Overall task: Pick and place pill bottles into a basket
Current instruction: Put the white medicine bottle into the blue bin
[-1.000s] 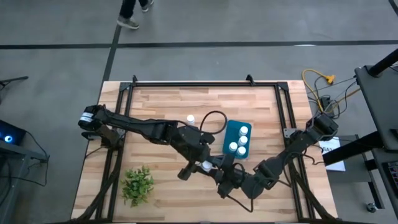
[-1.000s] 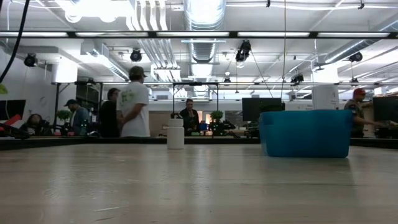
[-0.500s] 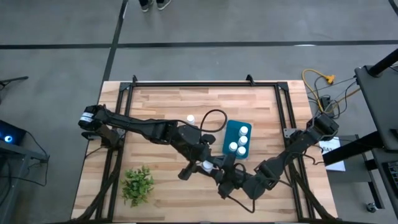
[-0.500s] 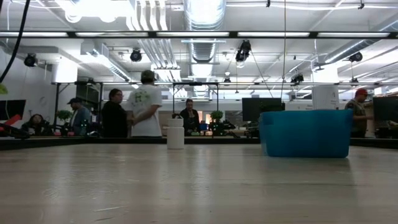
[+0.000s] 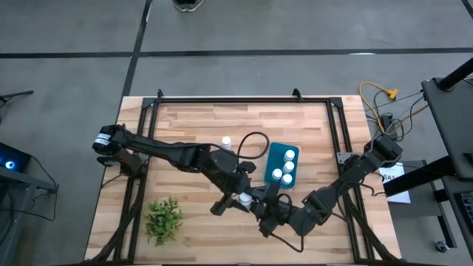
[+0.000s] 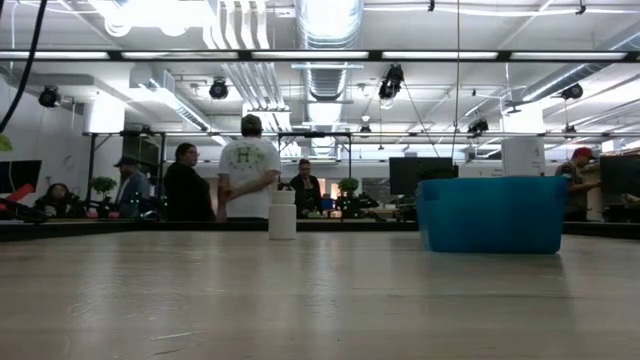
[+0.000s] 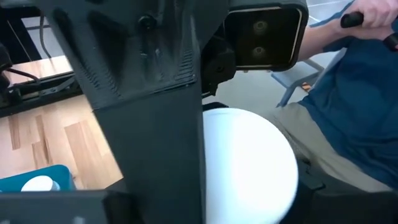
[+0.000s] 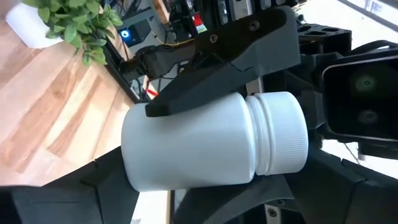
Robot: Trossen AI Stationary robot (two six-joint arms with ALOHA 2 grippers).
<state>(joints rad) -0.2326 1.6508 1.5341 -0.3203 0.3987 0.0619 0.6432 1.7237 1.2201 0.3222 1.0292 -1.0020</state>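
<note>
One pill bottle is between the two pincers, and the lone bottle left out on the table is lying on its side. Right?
Not quite. The lone bottle stands upright on the table, cap up, as the low view shows. The second bottle is indeed between the left pincer and the right pincer.

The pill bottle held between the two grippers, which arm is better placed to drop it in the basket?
Probably the right: its gripper brackets the pill bottle and sits just below the basket.
</note>
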